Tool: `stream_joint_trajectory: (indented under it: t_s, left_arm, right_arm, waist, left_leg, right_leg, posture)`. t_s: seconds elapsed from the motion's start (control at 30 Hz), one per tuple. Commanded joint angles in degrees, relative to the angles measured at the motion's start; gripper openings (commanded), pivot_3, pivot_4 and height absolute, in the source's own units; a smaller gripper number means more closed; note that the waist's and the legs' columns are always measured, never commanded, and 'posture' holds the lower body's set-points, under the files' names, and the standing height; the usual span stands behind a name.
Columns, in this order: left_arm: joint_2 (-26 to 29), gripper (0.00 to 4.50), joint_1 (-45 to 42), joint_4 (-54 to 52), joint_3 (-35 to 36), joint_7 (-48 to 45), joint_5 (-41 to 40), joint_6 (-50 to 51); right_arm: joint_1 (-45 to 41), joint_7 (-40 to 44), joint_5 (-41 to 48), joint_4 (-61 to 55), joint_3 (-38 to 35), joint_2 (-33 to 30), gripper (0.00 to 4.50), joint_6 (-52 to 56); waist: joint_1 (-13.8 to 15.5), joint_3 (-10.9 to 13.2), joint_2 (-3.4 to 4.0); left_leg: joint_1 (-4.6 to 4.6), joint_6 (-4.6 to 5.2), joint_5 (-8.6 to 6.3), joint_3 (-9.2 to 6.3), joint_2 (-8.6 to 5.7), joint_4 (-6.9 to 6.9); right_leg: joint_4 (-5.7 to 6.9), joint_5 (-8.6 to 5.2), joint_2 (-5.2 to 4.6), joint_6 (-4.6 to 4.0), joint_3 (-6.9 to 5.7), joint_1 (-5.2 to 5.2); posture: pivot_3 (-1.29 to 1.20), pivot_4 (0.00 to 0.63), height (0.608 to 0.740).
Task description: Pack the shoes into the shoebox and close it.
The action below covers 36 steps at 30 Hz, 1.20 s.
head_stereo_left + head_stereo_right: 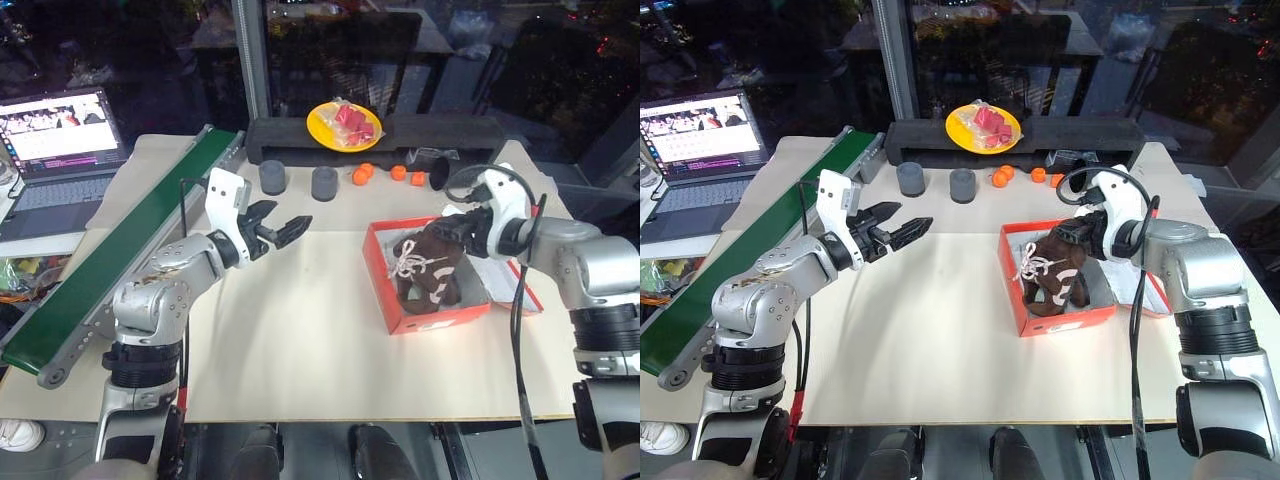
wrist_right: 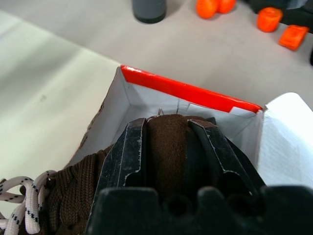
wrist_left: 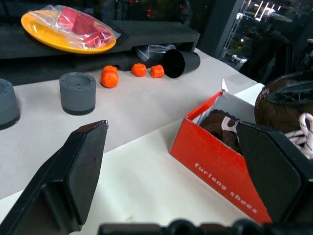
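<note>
The right gripper [image 2: 166, 161] has its jaws clamped on the heel of a brown shoe [image 1: 428, 268], holding it over the open shoebox [image 1: 395, 288] at the table's [image 1: 300, 340] three o'clock to seat it inside; the left gripper [image 1: 283, 226], jaws apart and empty, waits at nine o'clock of the box

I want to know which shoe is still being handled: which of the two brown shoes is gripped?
The upper shoe, clamped by the right gripper over the shoebox; the other shoe lies free inside.
</note>
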Motion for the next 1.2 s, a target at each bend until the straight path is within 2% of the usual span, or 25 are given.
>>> stream_joint_trajectory:
  t_s: [0.03,0.23,0.43,0.63,0.83,0.97,1.03,1.07,1.1,1.17,1.2]
  left_arm:
    - [0.06,4.48,-1.52,-2.27,-0.02,0.04,0.20,-1.55]
    - [-0.65,4.48,-0.69,-4.00,0.37,1.91,0.52,-2.21]
    - [-1.13,4.48,2.24,-7.33,1.31,4.24,0.39,-1.76]
    - [-1.87,4.48,2.83,-8.13,1.05,5.55,0.54,-2.04]
    - [-2.22,4.48,2.92,-7.81,0.61,5.81,1.16,-2.73]
    - [-2.47,4.48,3.12,-7.86,0.09,5.84,1.67,-3.00]
    - [-2.38,4.50,3.25,-7.94,-0.42,5.69,1.95,-3.17]
    - [-2.37,4.50,3.23,-7.92,-0.62,5.62,2.08,-3.23]
    - [-2.41,4.50,3.14,-7.86,-0.76,5.57,2.24,-3.27]
    - [-2.54,4.50,2.84,-7.64,-0.96,5.51,2.45,-3.33]
    - [-2.54,4.50,2.69,-7.56,-1.09,5.47,2.50,-3.33]
  right_arm:
    - [-1.39,6.16,-6.19,5.22,7.20,0.14,1.02,-5.95]
    - [-5.59,13.78,-14.57,18.49,14.99,3.59,1.02,-14.92]
    - [-10.50,16.81,-22.94,31.97,19.99,9.27,1.02,-25.52]
    - [-13.74,19.50,-29.24,39.04,23.13,14.63,1.02,-32.72]
    - [-12.61,22.36,-35.68,43.46,26.81,18.92,1.02,-38.13]
    - [-11.50,22.87,-38.27,45.27,27.35,20.52,1.02,-39.87]
    - [-10.73,22.98,-39.32,45.86,27.64,21.20,1.90,-40.21]
    - [-10.40,22.92,-39.58,46.27,27.57,21.44,2.08,-40.23]
    - [-10.17,22.72,-39.78,46.73,27.30,21.58,2.54,-40.23]
    - [-10.04,22.37,-40.21,47.50,26.73,21.57,3.10,-40.32]
    - [-10.02,22.21,-40.32,47.67,26.38,21.53,3.52,-40.22]
  waist:
    - [-0.08,0.00,0.00]
    - [-0.09,-0.01,-0.01]
    - [-0.07,-0.07,-0.11]
    - [-0.20,-0.24,-0.39]
    - [-0.53,-0.35,-0.54]
    - [0.19,-0.40,-0.59]
    - [0.43,-0.46,-0.69]
    - [0.46,-0.48,-0.72]
    - [0.45,-0.49,-0.73]
    - [0.44,-0.50,-0.73]
    - [0.43,-0.51,-0.73]
  left_leg:
    - [0.01,0.00,0.00,0.00,0.00,0.01]
    - [0.06,0.00,0.00,0.00,0.00,-0.01]
    - [0.14,-0.01,0.00,-0.02,0.00,0.04]
    - [0.94,-0.03,-0.01,-0.03,0.02,0.03]
    - [1.76,-0.08,-0.04,-0.03,0.11,-0.23]
    - [1.82,-0.14,-0.08,-0.08,0.10,-0.28]
    - [1.78,-0.22,-0.13,-0.08,0.08,-0.27]
    - [1.77,-0.24,-0.15,-0.08,0.07,-0.26]
    - [1.77,-0.25,-0.16,-0.08,0.07,-0.26]
    - [1.79,-0.26,-0.17,-0.07,0.07,-0.25]
    - [1.82,-0.26,-0.17,-0.08,0.08,-0.26]
  right_leg:
    - [0.00,0.00,0.00,0.00,0.00,0.00]
    - [0.00,0.00,0.01,0.00,-0.01,0.04]
    - [0.03,0.01,0.00,0.00,-0.02,0.14]
    - [-0.06,-0.12,0.01,0.21,-0.06,0.97]
    - [-0.56,-0.25,0.07,0.38,-0.08,1.86]
    - [-0.56,-0.33,0.06,0.37,-0.12,1.92]
    - [-0.58,-0.30,0.02,0.31,-0.13,1.93]
    - [-0.61,-0.27,0.01,0.25,-0.13,1.94]
    - [-0.64,-0.26,0.00,0.23,-0.13,1.95]
    - [-0.63,-0.27,0.00,0.25,-0.13,1.96]
    - [-0.61,-0.28,0.01,0.25,-0.13,1.97]
  posture:
    - [0.00,0.150,0.740]
    - [0.00,0.150,0.740]
    - [0.00,0.150,0.740]
    - [0.00,0.150,0.740]
    - [0.00,0.150,0.740]
    - [0.00,0.150,0.740]
    - [0.00,0.150,0.740]
    - [0.00,0.150,0.740]
    - [0.00,0.150,0.740]
    - [0.00,0.150,0.740]
    - [0.00,0.150,0.740]
